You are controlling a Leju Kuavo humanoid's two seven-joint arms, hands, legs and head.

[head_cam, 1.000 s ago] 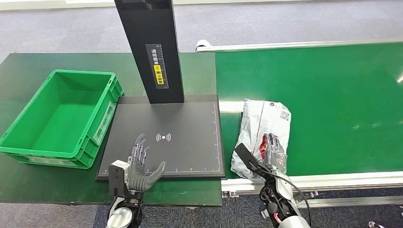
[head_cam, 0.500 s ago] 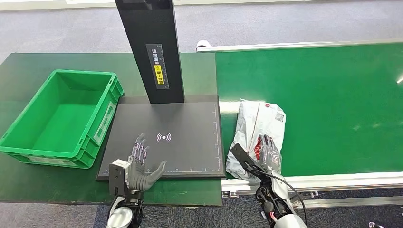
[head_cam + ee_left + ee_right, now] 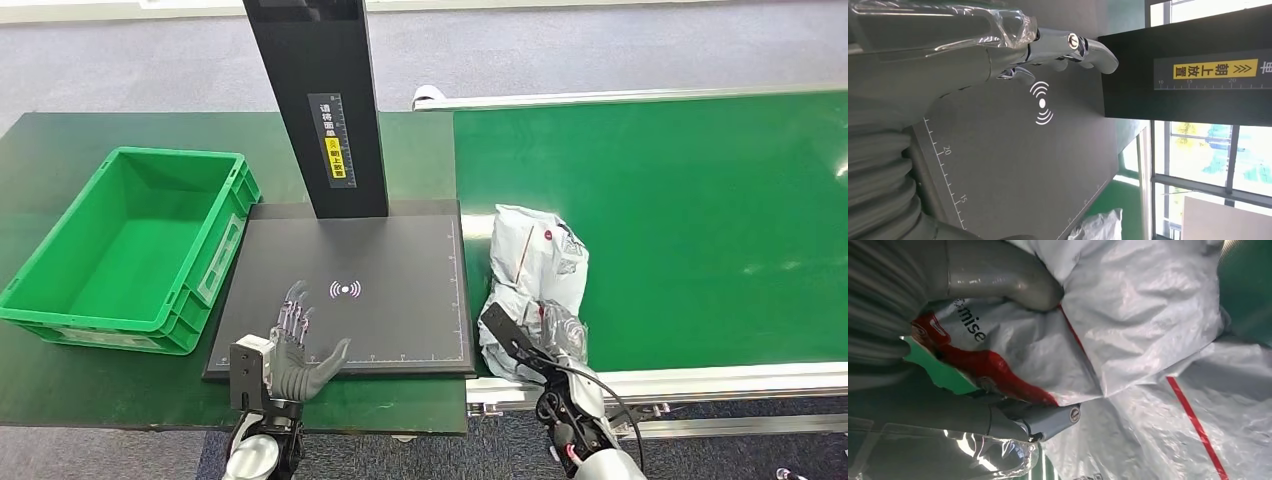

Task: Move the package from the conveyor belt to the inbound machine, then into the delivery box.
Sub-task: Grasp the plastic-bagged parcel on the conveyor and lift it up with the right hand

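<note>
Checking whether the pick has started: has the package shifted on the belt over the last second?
Yes. The package has bunched up and slid toward the black scanner plate as the right hand grips it.

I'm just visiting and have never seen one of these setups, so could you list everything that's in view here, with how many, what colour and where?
package: one, white plastic with red markings, crumpled, on the near left end of the conveyor belt.
conveyor belt: one, green with silver edges, on the right.
inbound machine: one, black flat plate with a white signal mark and a black upright column, in the middle.
delivery box: one, green, nothing inside, on the left.
table: one, dark green, under the box and machine.
left hand: one, grey and silver, fingers spread over the machine's near edge.
right hand: one, grey, gripping the package's near end.
</note>
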